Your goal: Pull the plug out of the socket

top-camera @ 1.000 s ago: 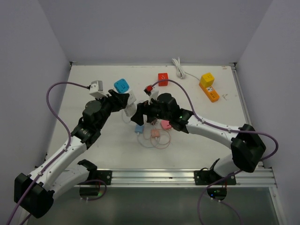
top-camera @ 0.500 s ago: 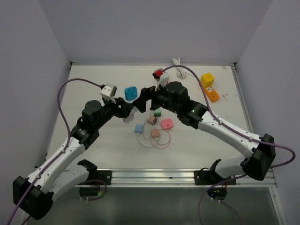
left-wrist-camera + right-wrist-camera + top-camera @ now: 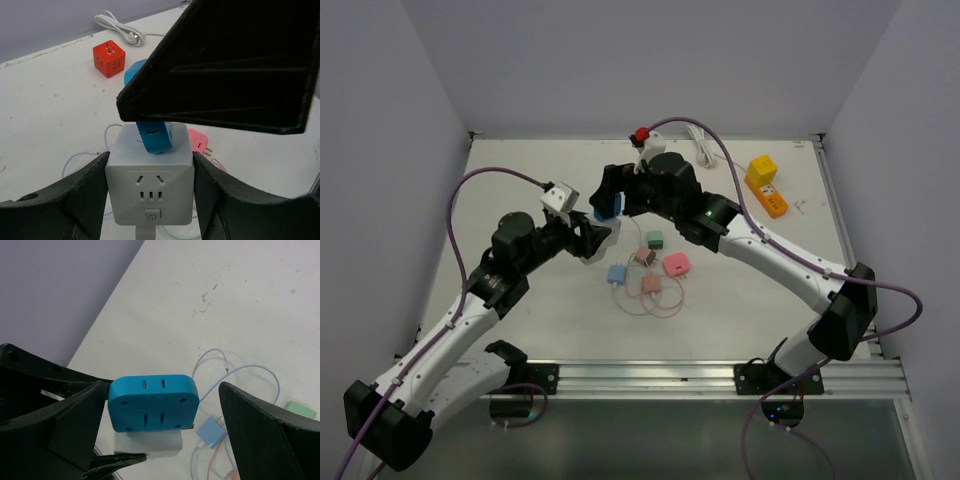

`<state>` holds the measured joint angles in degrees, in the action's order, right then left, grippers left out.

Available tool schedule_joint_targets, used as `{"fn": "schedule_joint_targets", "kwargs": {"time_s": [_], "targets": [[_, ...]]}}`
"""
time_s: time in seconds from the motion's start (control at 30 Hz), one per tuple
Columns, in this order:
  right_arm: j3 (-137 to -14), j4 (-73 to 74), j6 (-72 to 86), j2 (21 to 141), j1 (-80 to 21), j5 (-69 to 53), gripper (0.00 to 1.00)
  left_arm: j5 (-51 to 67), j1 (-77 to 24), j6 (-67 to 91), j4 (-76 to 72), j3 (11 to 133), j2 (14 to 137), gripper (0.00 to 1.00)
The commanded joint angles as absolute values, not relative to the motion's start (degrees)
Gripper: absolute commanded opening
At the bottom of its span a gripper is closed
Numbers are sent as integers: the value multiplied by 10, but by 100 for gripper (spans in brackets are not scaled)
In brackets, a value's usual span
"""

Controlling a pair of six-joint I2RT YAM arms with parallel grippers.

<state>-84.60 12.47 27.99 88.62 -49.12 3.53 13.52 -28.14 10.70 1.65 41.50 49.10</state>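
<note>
- Overhead, two arms meet above the middle of the table (image 3: 520, 180). The left gripper (image 3: 588, 241) is clamped on the one white socket cube (image 3: 586, 247). The one blue plug (image 3: 608, 204) sits against the cube, between the spread jaws of the right gripper (image 3: 610, 195).
- Just beside them lie five small plugs among thin looped cords: green plug (image 3: 655, 239), brown plug (image 3: 642, 256), pink plug (image 3: 676, 264), light-blue plug (image 3: 616, 273) and salmon plug (image 3: 650, 284).
- Far right stand one yellow cube (image 3: 762, 168) and one orange strip (image 3: 772, 200), with one white cable (image 3: 703, 146) near the back edge.
- From the left wrist, two black fingers (image 3: 85, 190) press the socket cube's two sides. The blue plug stands seated on its top face, under one dark finger of the right gripper. Behind are one red cube (image 3: 108, 58), the white cable and the pink plug.
- From the right wrist, the jaws stand wide open. One finger (image 3: 75, 420) is just beside the plug's edge; whether it touches I cannot tell. The other finger is apart from the plug. The green and light-blue plugs lie beyond.
</note>
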Motion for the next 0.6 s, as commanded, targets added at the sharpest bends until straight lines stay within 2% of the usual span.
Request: {"fn": "schedule_joint_targets", "kwargs": {"time_s": [0.0, 0.13, 0.57], "targets": [[-860, 126, 310, 902, -491, 27, 99, 154, -281, 92, -32, 428, 473, 0], [-846, 107, 320, 910, -492, 3, 96, 145, -281, 93, -42, 411, 471, 0], [-772, 22, 325, 882, -497, 5, 51, 55, -279, 149, -19, 406, 482, 0]]}}
